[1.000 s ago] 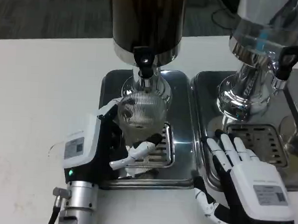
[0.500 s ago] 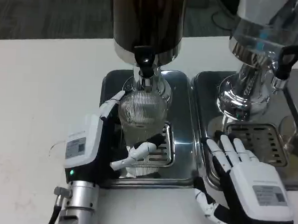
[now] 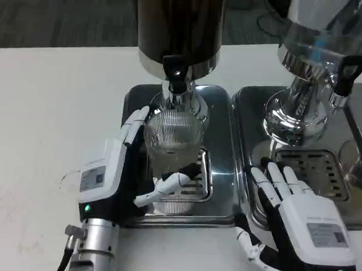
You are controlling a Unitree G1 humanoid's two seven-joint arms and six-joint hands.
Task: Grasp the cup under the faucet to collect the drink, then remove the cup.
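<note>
Left robot hand (image 3: 115, 180) releases ribbed glass cup (image 3: 172, 148) | black faucet (image 3: 176, 71) above

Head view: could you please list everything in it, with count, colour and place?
Cup: one, clear ribbed glass, under the dark dispenser's faucet, over the drip grate.
Dark dispenser: one, dark tank on a chrome base, centre back.
Faucet: one, black handle, front of the dark dispenser.
Left tray: one, steel, under the dark dispenser.
Clear dispenser: one, clear tank on a chrome base, back right.
Right tray: one, steel, under the clear dispenser.
Table: one, white.
Left hand: one, white and black, fingers opening around the cup.
Right hand: one, white and black, flat on the right tray, holding nothing.
</note>
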